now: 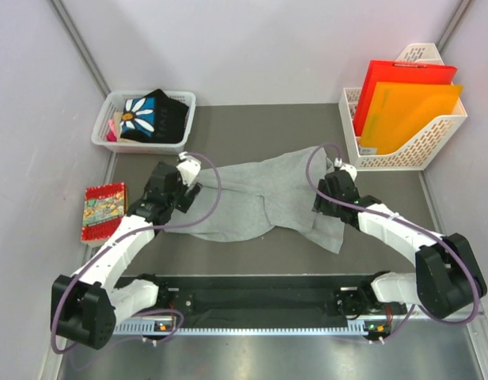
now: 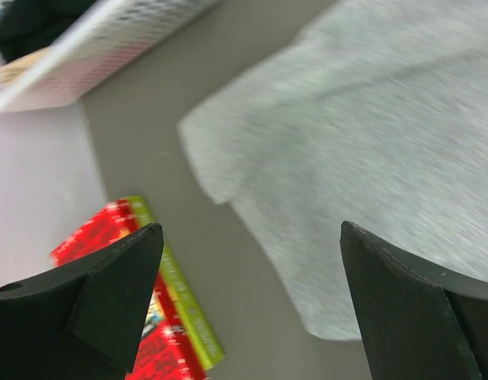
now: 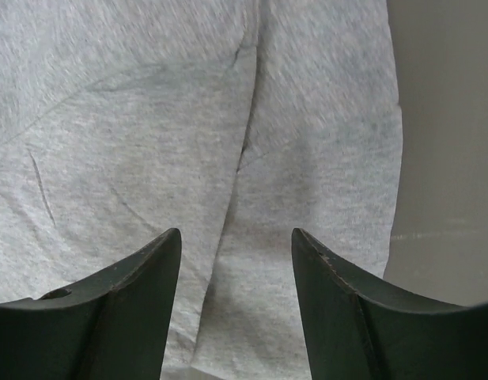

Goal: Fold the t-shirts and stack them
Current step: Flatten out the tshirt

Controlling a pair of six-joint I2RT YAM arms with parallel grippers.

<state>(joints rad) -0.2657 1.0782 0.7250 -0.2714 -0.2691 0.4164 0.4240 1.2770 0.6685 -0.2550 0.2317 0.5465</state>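
Note:
The light heather-grey t-shirt [image 1: 259, 198] lies crumpled and spread on the table's middle. It also shows in the left wrist view [image 2: 362, 158] and fills the right wrist view [image 3: 188, 142]. The black t-shirt with the white daisy [image 1: 153, 115] sits in the white basket [image 1: 180, 101] at the back left. My left gripper [image 1: 183, 188] is open and empty above the shirt's left edge; in its wrist view [image 2: 247, 237] bare table shows between the jaws. My right gripper [image 1: 329, 192] is open and empty over the shirt's right part, seen in its wrist view [image 3: 236, 237].
A small red patterned packet [image 1: 103, 210] lies at the left edge, also in the left wrist view [image 2: 141, 309]. A white file rack [image 1: 410, 146] with red and orange folders stands at the back right. Grey walls close in both sides.

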